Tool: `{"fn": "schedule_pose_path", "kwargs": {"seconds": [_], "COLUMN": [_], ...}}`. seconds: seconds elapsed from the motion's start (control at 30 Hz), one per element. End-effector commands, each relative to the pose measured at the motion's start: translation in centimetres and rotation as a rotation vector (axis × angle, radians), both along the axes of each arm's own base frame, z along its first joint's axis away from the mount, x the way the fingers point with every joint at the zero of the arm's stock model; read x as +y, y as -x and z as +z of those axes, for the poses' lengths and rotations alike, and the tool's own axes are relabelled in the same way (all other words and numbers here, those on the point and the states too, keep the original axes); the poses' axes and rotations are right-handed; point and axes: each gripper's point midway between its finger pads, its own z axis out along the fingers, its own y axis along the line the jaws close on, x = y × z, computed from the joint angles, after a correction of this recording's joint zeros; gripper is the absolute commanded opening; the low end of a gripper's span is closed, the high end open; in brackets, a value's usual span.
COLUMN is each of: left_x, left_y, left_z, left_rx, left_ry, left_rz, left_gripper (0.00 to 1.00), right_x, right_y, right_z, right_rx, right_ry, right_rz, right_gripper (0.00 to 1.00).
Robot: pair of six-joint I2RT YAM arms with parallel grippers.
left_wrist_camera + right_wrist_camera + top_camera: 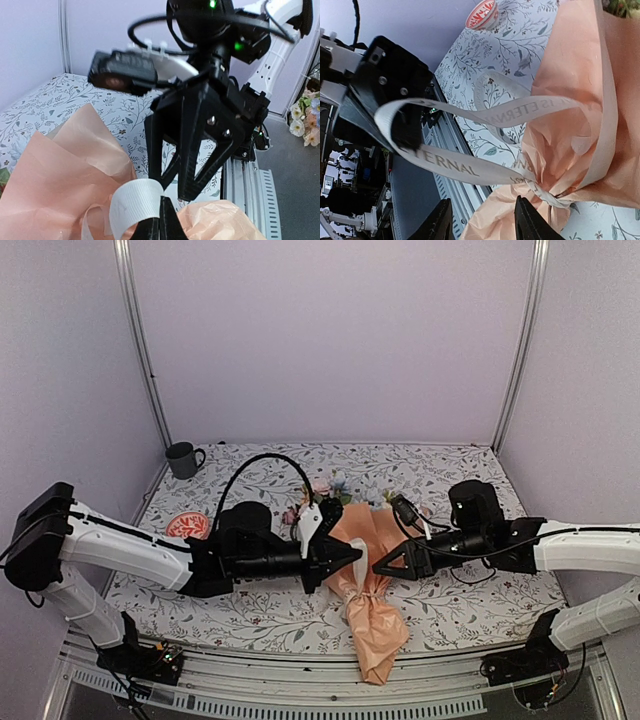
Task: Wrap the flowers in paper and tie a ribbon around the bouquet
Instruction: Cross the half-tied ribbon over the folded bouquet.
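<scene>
The bouquet lies in the middle of the table, its flowers pointing away and the peach paper cone reaching the near edge. A cream ribbon printed with letters is knotted round the paper's pinched neck. From the knot a loop of it runs to my left gripper, which is shut on the ribbon just left of the neck. My right gripper faces it from the right, open, with crumpled paper beyond its fingers and nothing gripped. From above, the two grippers are almost tip to tip over the cone.
A dark mug stands at the back left corner and a red-and-white dish lies just beyond my left arm. The table's metal front rail runs just below the cone's tail. Black cables arch over the left wrist.
</scene>
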Motion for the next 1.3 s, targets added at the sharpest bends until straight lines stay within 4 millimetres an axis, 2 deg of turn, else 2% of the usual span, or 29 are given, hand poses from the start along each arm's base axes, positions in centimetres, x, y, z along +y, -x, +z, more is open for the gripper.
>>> {"fn": "schedule_pose_path", "kwargs": {"seconds": [0.0,0.1,0.17,0.33,0.4,0.47,0.57,0.7,0.8,1.0,1.1,1.13,1.2,1.23,1.27], "left_x": [-0.4,-0.2,-0.2,0.2,0.2,0.4,0.4,-0.3,-0.6,-0.7,-0.7,-0.7,-0.7,-0.6,-0.4], "left_y": [0.4,0.3,0.3,0.7,0.9,0.9,0.7,0.5,0.5,0.5,0.5,0.5,0.5,0.4,0.1], "left_z": [1.8,1.3,0.8,-1.1,-1.6,-1.7,-1.1,-1.1,-1.5,-1.6,-1.7,-1.6,-1.9,-2.4,-2.9], "left_rx": [0.002,0.005,0.012,0.045,0.057,0.068,0.062,0.056,0.066,0.074,0.076,0.075,0.08,0.09,0.103], "left_ry": [0.084,0.071,0.044,-0.023,-0.039,-0.023,0.011,-0.001,-0.013,-0.011,-0.013,-0.011,-0.026,-0.057,-0.094], "left_rz": [-0.01,0.001,0.001,-0.008,-0.015,-0.012,0.001,-0.003,-0.01,-0.009,-0.011,-0.013,-0.015,-0.007,0.01], "left_gripper": [0.0,0.0,0.0,0.0,0.0,0.0,0.0,0.0,0.0,0.0,0.0,0.0,0.0,0.0,0.02], "right_x": [-0.4,-0.2,0.1,0.0,-0.1,0.0,0.3,1.2,2.4,3.9,4.5,4.7,4.9,4.9,4.8], "right_y": [0.5,0.6,0.5,0.4,0.4,0.6,0.9,1.4,1.5,1.9,1.1,0.9,0.6,0.5,0.5], "right_z": [-1.0,-2.0,-1.3,4.6,5.6,5.2,3.4,2.6,1.1,-1.6,-2.5,-2.6,-2.3,-2.2,-2.1], "right_rx": [0.021,0.048,0.037,-0.153,-0.199,-0.199,-0.14,-0.102,-0.106,-0.083,-0.077,-0.079,-0.085,-0.088,-0.09], "right_ry": [-0.031,-0.031,-0.05,-0.168,-0.186,-0.186,-0.197,-0.256,-0.216,-0.174,-0.148,-0.149,-0.163,-0.167,-0.167], "right_rz": [-0.024,-0.019,-0.007,0.014,0.015,0.029,0.044,0.052,0.055,0.081,0.055,0.045,0.038,0.034,0.028], "right_gripper": [0.43,0.36,0.32,0.32,0.32,0.32,0.34,0.44,0.49,0.49,0.38,0.3,0.05,0.0,0.0]}}
